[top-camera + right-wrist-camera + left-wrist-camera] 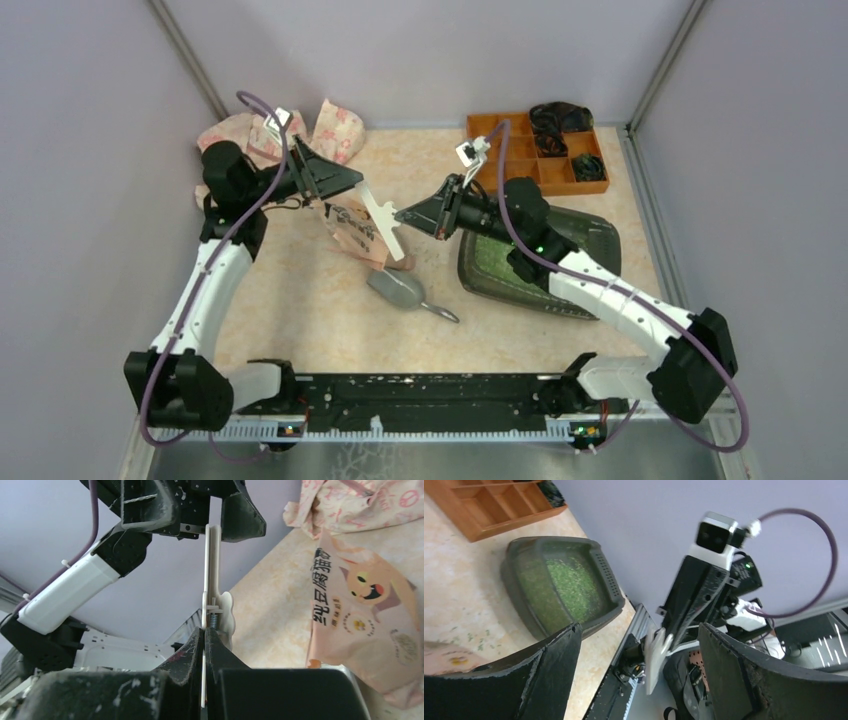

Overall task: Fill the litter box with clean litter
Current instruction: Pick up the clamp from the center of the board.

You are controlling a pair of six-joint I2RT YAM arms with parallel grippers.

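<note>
The right pincer (pixel 205 632) is clenched on the middle of a white clip (pixel 213 565), and one end stands between the wide-released jaws of the left pincer (pixel 639 627). I'd have the left close squarely on it before the right lets go. The litter box (pixel 597 236), under the right pincer's forearm, already holds the clean litter (pixel 566 587). Beyond the clip, the bag (pixel 360 615) shows a cartoon cat and Chinese characters, possibly a tofu-litter name.

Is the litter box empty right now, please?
No, light-green clean litter covers much of the floor inside the litter box.
</note>
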